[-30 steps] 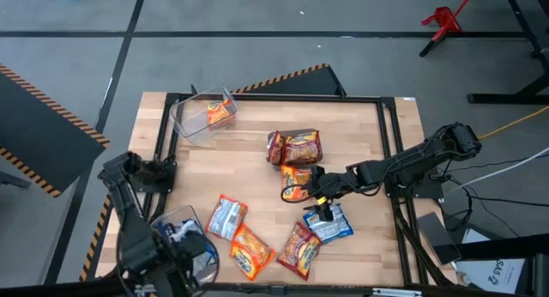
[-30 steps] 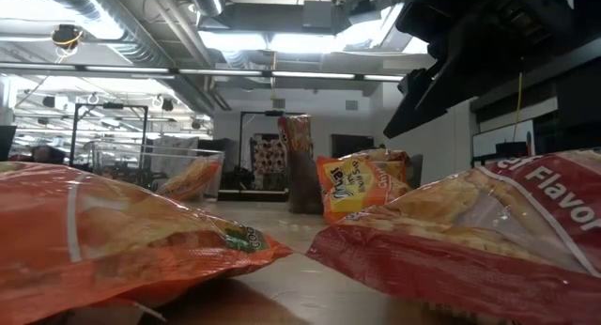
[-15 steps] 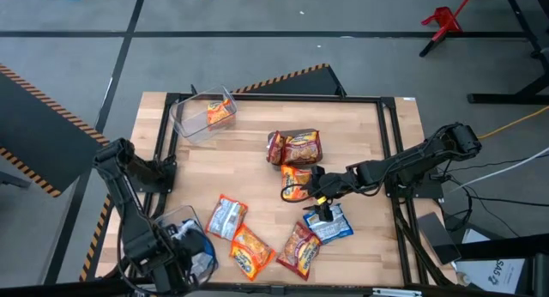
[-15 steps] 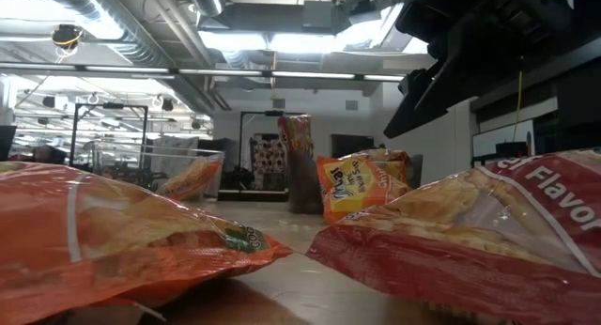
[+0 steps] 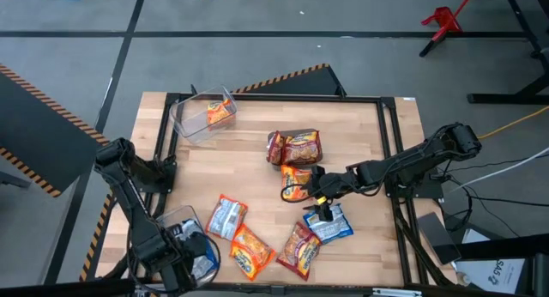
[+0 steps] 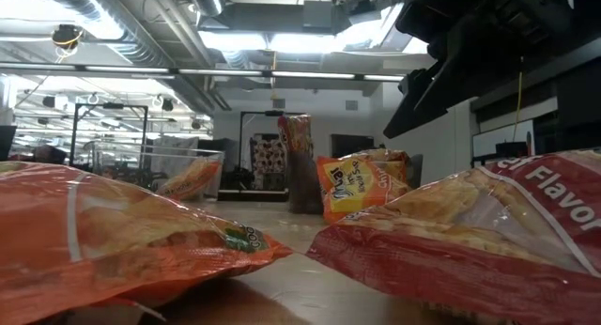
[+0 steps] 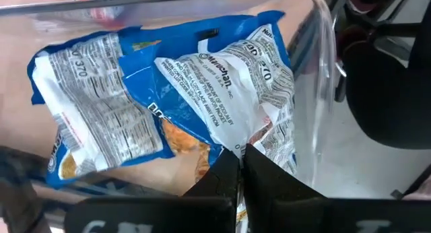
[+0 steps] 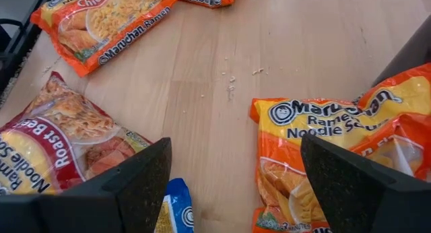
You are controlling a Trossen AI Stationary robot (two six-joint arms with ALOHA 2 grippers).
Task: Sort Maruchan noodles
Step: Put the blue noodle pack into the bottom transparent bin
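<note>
While one bin holds blue packets, another holds an orange packet.

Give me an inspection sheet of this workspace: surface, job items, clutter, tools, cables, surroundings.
Surface: wooden table in a black frame, a few crumbs on it.
Job's things: orange, red and blue Maruchan noodles packets loose across the middle and near edge; one orange packet in the far clear bin; blue packets in the near clear bin.
Clutter: nothing seen beyond the crumbs.
Grippers: left tool shut, over the blue packets in the near bin; right tool open, above a blue packet on the table.
Cables: leads trail on the floor by the right arm's base.
Surroundings: grey floor, striped hazard tape, a red stand.
</note>
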